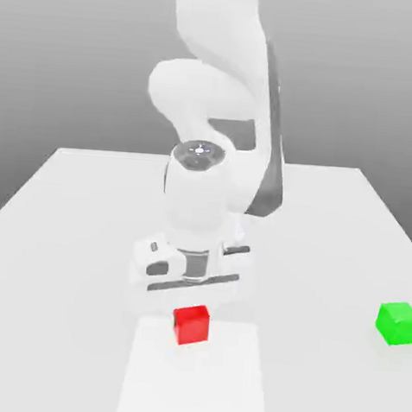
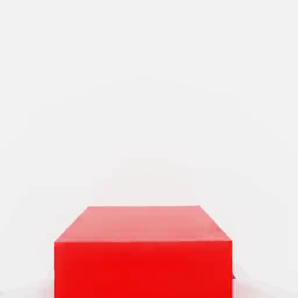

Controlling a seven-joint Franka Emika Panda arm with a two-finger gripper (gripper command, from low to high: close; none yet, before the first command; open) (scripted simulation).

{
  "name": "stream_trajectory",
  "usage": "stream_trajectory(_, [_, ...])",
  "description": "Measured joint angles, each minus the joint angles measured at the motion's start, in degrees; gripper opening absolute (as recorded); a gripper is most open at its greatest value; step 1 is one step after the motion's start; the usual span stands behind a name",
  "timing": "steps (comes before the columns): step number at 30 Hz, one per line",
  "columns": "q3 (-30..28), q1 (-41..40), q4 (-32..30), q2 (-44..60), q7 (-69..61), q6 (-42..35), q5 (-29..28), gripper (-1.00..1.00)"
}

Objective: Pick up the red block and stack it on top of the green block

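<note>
Exterior view: a white robot arm bends low over a pale surface [image 1: 60, 234], its gripper [image 1: 191, 305] lowered onto the red block [image 1: 192, 324], a small bright red cube with plain, glossy faces. The gripper is closed narrowly around the cube. The red block sits on the surface near the front centre. The green block [image 1: 398, 323], a matching bright green cube, rests well apart toward the exterior view's right. From the hand view, the red block [image 2: 143, 251] appears close up, with an evenly red top and front face.
</note>
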Motion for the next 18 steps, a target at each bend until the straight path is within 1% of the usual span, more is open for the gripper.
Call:
stream_trajectory(5, [-0.32,-0.53,-1.41,-10.01,2.00,-8.58,-2.83,-1.00])
stream_trajectory(7, [1.15,1.02,-0.54,-11.94,2.01,-11.42,-3.28,-1.00])
stream_trajectory(9, [4.30,4.66,1.98,-11.34,1.60,-13.44,-3.51,-1.00])
stream_trajectory(11, [7.62,10.47,4.90,-10.14,1.11,-15.25,-3.72,-1.00])
stream_trajectory(15, [12.39,21.61,10.97,-7.47,0.01,-18.76,-4.08,-1.00])
stream_trajectory(18, [17.06,27.93,15.56,-5.56,-1.05,-21.37,-4.05,-1.00])
